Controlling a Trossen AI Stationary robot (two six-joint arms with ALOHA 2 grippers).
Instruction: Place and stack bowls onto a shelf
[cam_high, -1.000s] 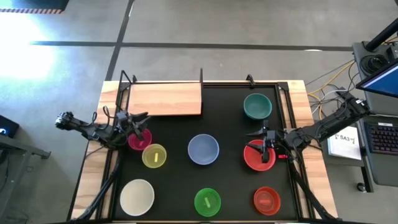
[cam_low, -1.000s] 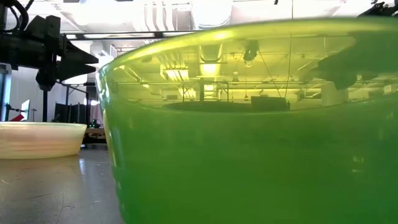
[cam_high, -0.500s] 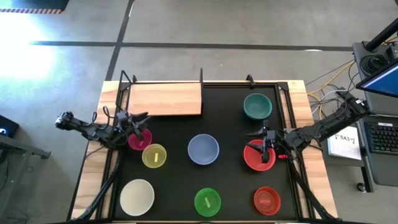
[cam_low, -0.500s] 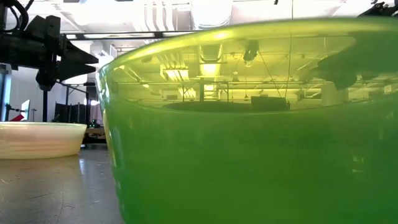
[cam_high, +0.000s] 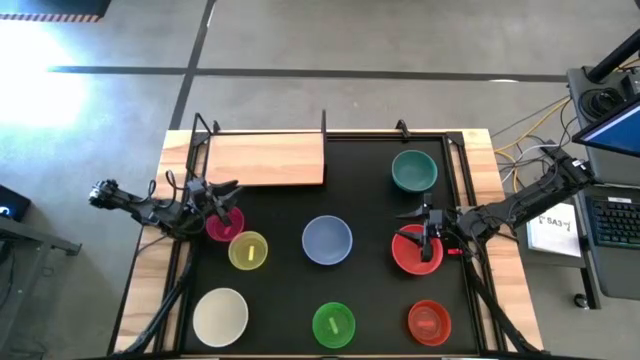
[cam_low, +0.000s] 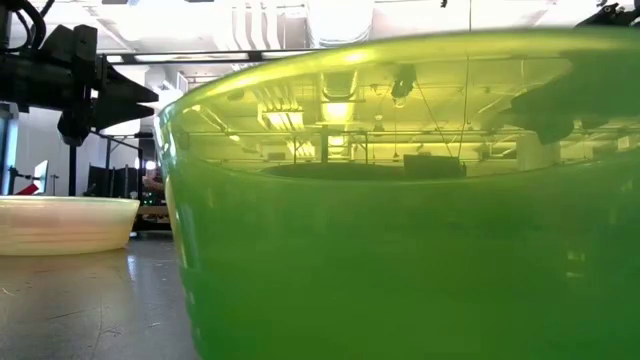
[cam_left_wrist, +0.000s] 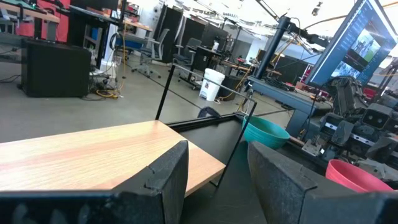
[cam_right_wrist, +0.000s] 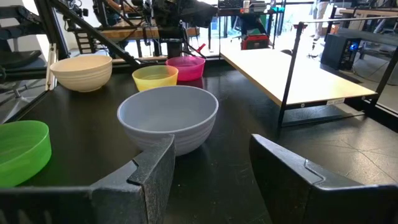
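No bowl is yet set on the shelf (cam_high: 265, 159); the left gripper (cam_high: 224, 200), open, is poised over the magenta bowl (cam_high: 224, 224) beside it, the right gripper (cam_high: 420, 222), also open, over the large red bowl (cam_high: 412, 252), so a descent and closure on a rim is judged next.

Four cameras are covering one black table (cam_high: 370, 200) from above, from table height and from both wrists.

The high camera is looking straight down, taking in the whole table, the shelf (cam_high: 265, 160) and both arms. The low camera is sitting at table level, pressed so near the green bowl (cam_low: 400, 200) that it is filling most of the frame. The left wrist camera is facing across the shelf (cam_left_wrist: 93, 152) toward the teal bowl (cam_left_wrist: 264, 134). The right wrist camera is looking close over the blue-grey bowl (cam_right_wrist: 168, 117) toward the same shelf (cam_right_wrist: 292, 78); it is also sharing the green bowl (cam_right_wrist: 22, 149) with the low view.
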